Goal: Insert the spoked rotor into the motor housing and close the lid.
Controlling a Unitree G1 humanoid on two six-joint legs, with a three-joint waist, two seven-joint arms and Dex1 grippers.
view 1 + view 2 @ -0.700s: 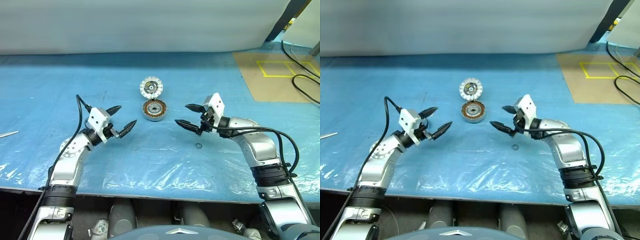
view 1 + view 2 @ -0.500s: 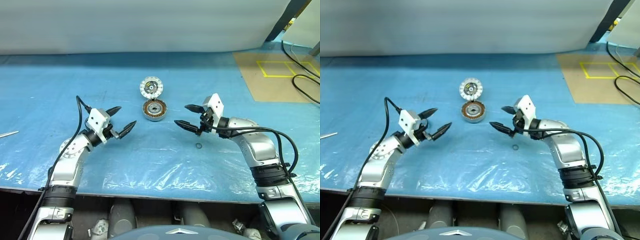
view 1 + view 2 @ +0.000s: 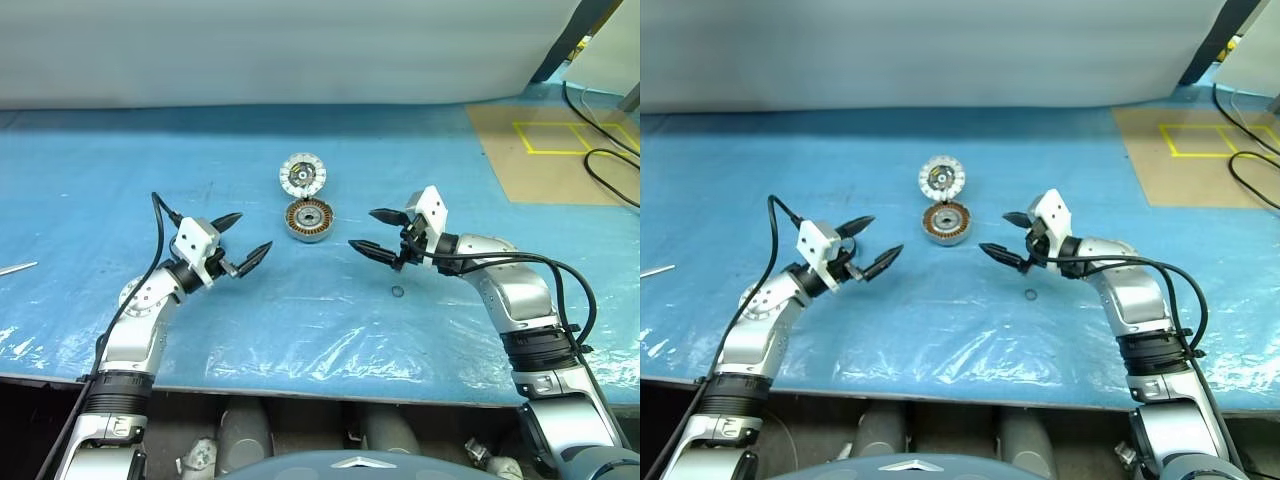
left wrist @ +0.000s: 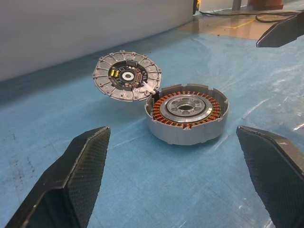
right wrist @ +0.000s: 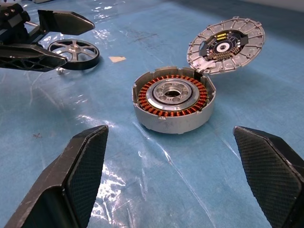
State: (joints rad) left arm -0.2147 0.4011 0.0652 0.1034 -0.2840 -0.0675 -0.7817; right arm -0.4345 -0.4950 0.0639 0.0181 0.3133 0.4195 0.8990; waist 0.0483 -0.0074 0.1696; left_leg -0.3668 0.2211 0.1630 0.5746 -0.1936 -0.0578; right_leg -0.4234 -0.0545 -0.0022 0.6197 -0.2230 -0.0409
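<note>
The motor housing (image 3: 309, 220), a round metal cup with copper windings around a silver hub, sits mid-table. Its lid (image 3: 302, 175), a segmented silver disc with a dark centre, stands tilted open at the housing's far edge. The spoked rotor (image 5: 75, 53), a dark grey wheel, lies flat on the sheet beyond my left gripper in the right wrist view. My left gripper (image 3: 250, 232) hovers open to the left of the housing, pointing at it. My right gripper (image 3: 362, 229) hovers open to its right, also pointing at it. Neither holds anything.
A blue plastic sheet (image 3: 300, 320) covers the table. A small dark ring (image 3: 397, 292) lies near my right gripper. A metal tool (image 3: 15, 268) lies at the far left. Cardboard with yellow tape (image 3: 560, 150) and black cables (image 3: 610, 170) are at the back right.
</note>
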